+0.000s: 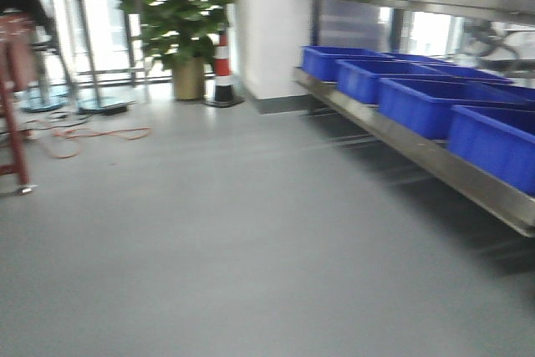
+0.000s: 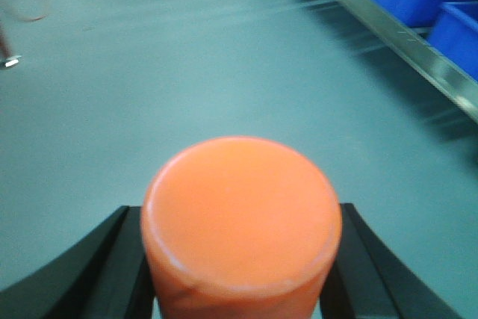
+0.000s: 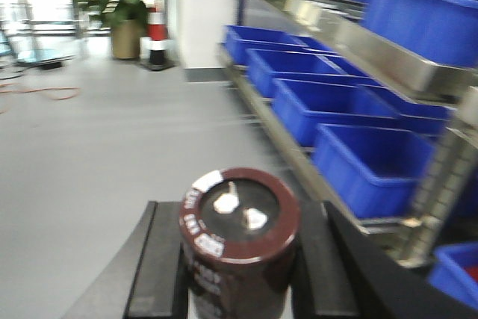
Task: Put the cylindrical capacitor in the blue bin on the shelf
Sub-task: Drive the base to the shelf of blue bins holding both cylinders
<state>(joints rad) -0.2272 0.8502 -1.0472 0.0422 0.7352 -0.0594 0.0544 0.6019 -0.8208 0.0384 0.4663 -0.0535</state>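
The cylindrical capacitor (image 3: 239,238) sits between the right jaws, which are closed on its curved side wall, one black pad at each flank. I judge it a stiff, hard body, rather dense for its size. Its sleeve looks smooth, so it could slip or turn if the hold is weak. The side wall is the proper place to take it. The two small pale terminals on the top face look like the delicate part and should stay free, as they are.

It stands on end: the long axis runs about upright, and the terminal face points up toward the wrist camera. A pale mark lies on the rim at the far left.

To its right is the shelf (image 3: 388,65), well apart, with blue bins (image 3: 373,166) in a row on the lower tier and more above. Which bin is meant I cannot tell. Below is the grey floor (image 1: 251,248).

The left jaws are closed around an orange cylinder (image 2: 240,222), also upright.
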